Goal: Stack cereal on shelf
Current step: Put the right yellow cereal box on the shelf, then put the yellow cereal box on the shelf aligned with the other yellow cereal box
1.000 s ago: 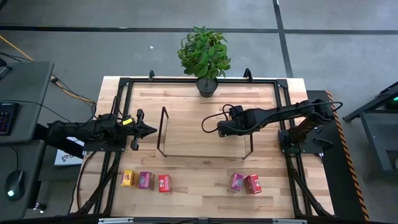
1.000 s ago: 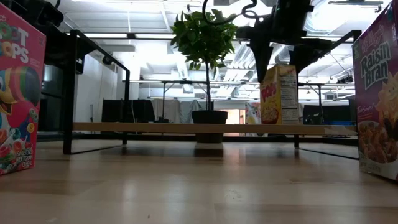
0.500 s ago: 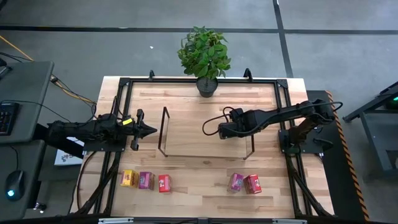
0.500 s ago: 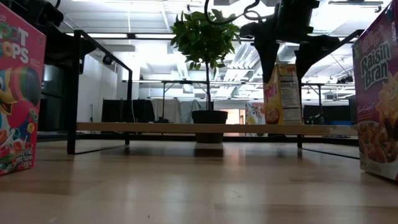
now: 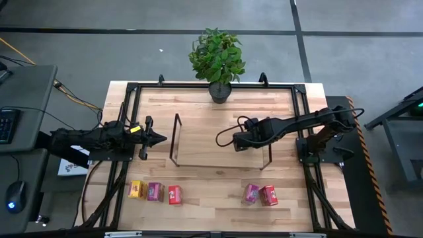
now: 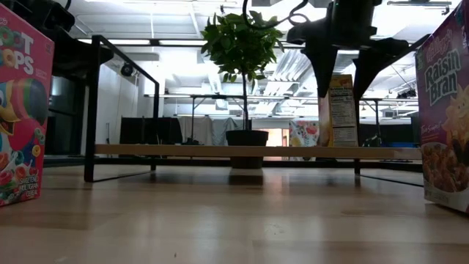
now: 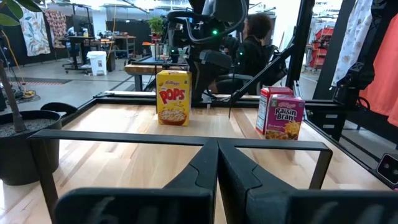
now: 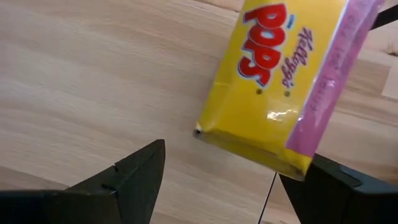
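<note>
A yellow Pops cereal box (image 5: pixel 246 137) (image 6: pixel 338 110) stands upright on the shelf board (image 5: pixel 211 142) (image 6: pixel 220 150), near its right black frame (image 5: pixel 269 151). My right gripper (image 5: pixel 236 141) (image 8: pixel 217 186) hangs open over the box top, one finger on each side. My left gripper (image 5: pixel 157 138) (image 7: pixel 217 168) is shut and waits left of the shelf. Three boxes stand at the near left: yellow (image 5: pixel 137 190), pink (image 5: pixel 154 192) and red (image 5: pixel 174 194). A pink box (image 5: pixel 251 193) and a red box (image 5: pixel 268 196) stand at the near right. My right gripper comes at the yellow box from above, pointing down, with its fingers spread. One finger (image 8: pixel 329 183) lies right beside the box's pink-sided corner (image 8: pixel 300 163); whether it touches, I cannot tell. The other finger (image 8: pixel 127 177) stands apart. The box rests upright on the shelf board.
A potted plant (image 5: pixel 218 59) (image 6: pixel 245 136) stands at the table's far edge behind the shelf. A black rail frame (image 5: pixel 129 89) runs around the table. A person (image 7: pixel 256 46) sits beyond the table's right side. Bare wood lies between the shelf and the near rows of boxes.
My right gripper has moved a little toward the table's right and near edges. The yellow box has turned about and now shows mostly its narrow side in the low view. The shelf, with the box on it, has slid slightly toward the table's right.
</note>
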`<control>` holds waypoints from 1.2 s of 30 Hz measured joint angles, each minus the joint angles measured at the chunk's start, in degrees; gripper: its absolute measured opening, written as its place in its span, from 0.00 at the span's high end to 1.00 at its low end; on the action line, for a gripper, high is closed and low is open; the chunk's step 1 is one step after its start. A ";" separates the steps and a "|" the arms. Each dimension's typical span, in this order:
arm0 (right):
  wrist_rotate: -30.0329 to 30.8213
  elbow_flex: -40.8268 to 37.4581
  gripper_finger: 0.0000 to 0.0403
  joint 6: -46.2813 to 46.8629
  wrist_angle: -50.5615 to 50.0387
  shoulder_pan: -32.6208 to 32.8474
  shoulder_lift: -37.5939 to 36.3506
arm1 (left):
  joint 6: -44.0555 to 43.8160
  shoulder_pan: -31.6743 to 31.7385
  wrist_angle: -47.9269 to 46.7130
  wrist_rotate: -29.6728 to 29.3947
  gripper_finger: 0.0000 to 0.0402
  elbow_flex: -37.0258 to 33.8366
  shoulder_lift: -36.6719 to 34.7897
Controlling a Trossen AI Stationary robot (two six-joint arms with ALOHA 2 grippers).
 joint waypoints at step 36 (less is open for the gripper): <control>-7.81 -0.11 0.27 -8.59 8.04 4.32 -3.53 | 0.00 0.00 -0.02 0.00 1.00 0.00 0.00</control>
